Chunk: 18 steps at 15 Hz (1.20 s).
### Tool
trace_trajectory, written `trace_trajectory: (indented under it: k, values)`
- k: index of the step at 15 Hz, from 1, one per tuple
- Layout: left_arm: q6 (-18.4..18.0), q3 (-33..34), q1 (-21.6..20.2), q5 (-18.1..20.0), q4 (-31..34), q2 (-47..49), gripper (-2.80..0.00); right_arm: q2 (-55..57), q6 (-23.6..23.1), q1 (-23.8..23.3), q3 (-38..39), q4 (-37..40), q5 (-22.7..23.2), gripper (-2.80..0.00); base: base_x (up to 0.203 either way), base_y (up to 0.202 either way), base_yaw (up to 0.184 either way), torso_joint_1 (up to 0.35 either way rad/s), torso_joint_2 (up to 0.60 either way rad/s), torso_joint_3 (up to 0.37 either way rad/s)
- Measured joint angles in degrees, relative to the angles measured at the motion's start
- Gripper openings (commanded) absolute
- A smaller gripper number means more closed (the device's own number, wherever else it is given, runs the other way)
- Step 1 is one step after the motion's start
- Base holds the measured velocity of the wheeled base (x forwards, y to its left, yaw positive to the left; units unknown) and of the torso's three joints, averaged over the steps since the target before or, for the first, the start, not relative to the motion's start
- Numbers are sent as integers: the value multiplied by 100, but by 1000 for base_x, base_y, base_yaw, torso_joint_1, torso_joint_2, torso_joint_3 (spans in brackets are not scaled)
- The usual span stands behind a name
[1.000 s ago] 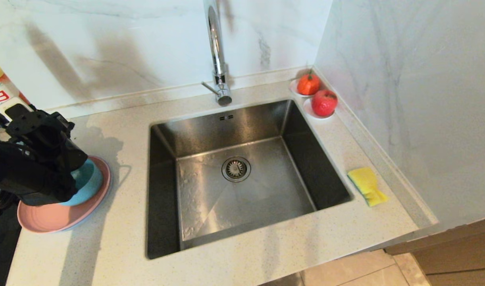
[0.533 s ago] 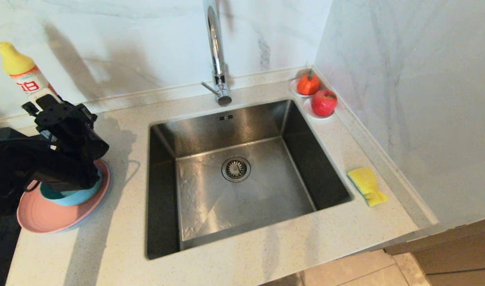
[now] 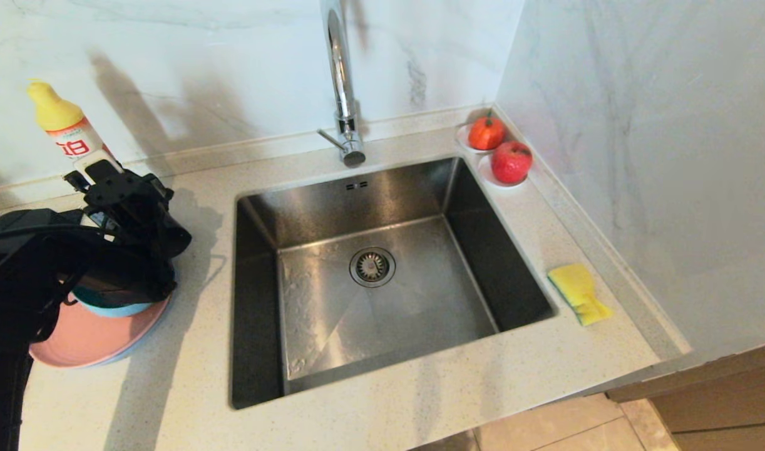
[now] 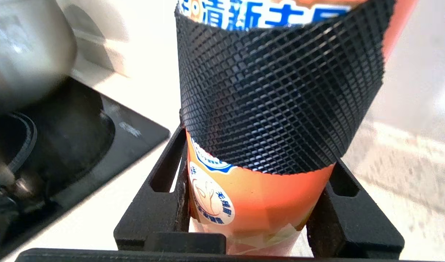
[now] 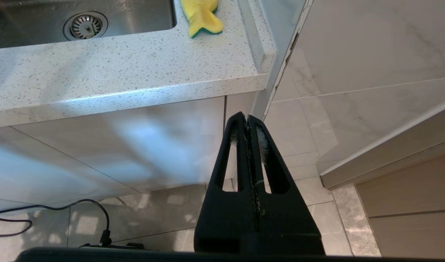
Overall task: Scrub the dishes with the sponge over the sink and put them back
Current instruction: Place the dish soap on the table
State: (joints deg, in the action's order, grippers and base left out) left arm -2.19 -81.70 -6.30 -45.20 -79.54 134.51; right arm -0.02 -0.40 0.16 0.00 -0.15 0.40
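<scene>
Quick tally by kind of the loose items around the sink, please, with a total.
Teal bowl: 1
Plates: 2, pink plate and pale plate edge beneath
Saucers: 2
Fruits: 2
Sponge: 1
Bottle: 1, in the left gripper
Total: 9

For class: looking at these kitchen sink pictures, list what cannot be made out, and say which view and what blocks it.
- Teal bowl: head view, mostly hidden by the left arm.
- Pale plate under the pink plate: head view, barely a rim shows.
- Bottle label: left wrist view, covered by the left gripper pad and cut off at the top.
- Tap spout: head view, cut off by the top edge.
</scene>
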Motion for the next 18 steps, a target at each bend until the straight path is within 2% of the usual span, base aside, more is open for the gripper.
trace_trajectory:
  k: [8,12,18]
  values:
    - [-17,-74,-2,-2,22,-86,-280,0,-3,0,0,0,3,-280,0,0,0,0,0,0]
    - [13,-60,2,-72,245,-345,-280,0,-3,0,0,0,1,-280,0,0,0,0,0,0]
    - [35,-211,383,-240,416,-424,-280,0,-1,0,0,1,1,-280,0,0,0,0,0,0]
